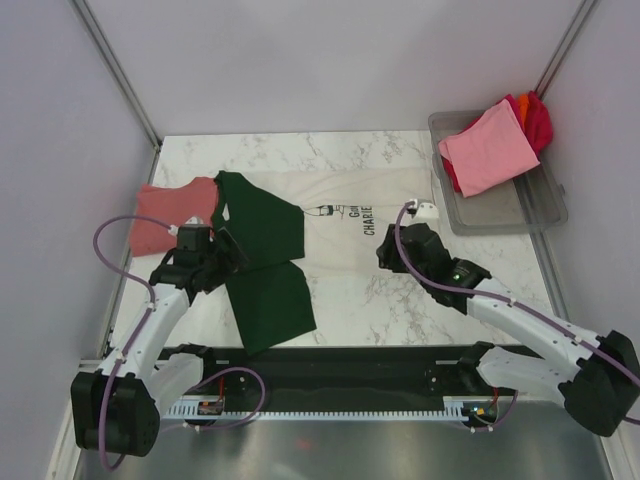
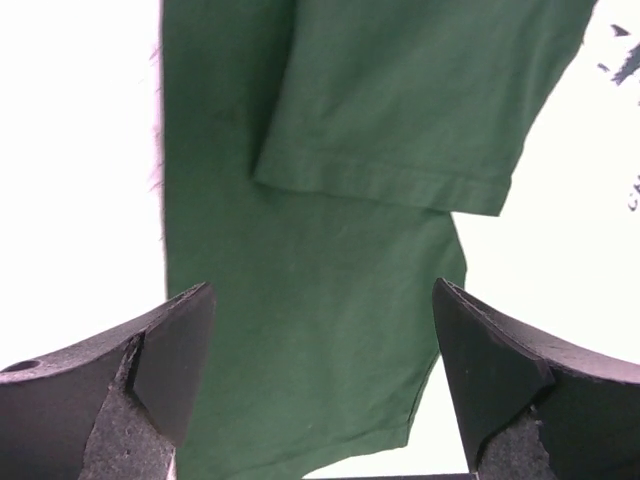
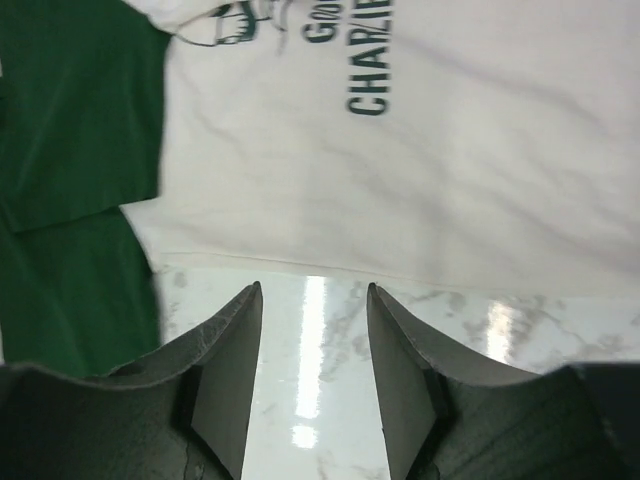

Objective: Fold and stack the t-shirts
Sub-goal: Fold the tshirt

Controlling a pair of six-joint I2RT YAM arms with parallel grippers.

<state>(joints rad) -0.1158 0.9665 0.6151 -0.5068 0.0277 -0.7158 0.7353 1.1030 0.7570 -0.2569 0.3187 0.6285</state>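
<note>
While the left gripper [image 2: 322,290] and right gripper [image 3: 313,290] hover with jaws apart and empty, here's the layout: cream-white t-shirt [image 1: 340,255] spread mid-table, dark green t-shirt [image 1: 262,262] sprawled over its nine o'clock side, brick-red t-shirt [image 1: 160,215] peeking out at ten o'clock. Only the brick-red one looks folded, I'd say, so all the stacking remains.

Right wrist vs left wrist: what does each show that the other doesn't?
Right wrist only: readable CHARLIE lettering, bare marble table, and the open right claw over it. Left wrist only: the green shirt's near edge, and the wide-open left claw. Both: the dark green t-shirt next to the cream-white t-shirt.
</note>
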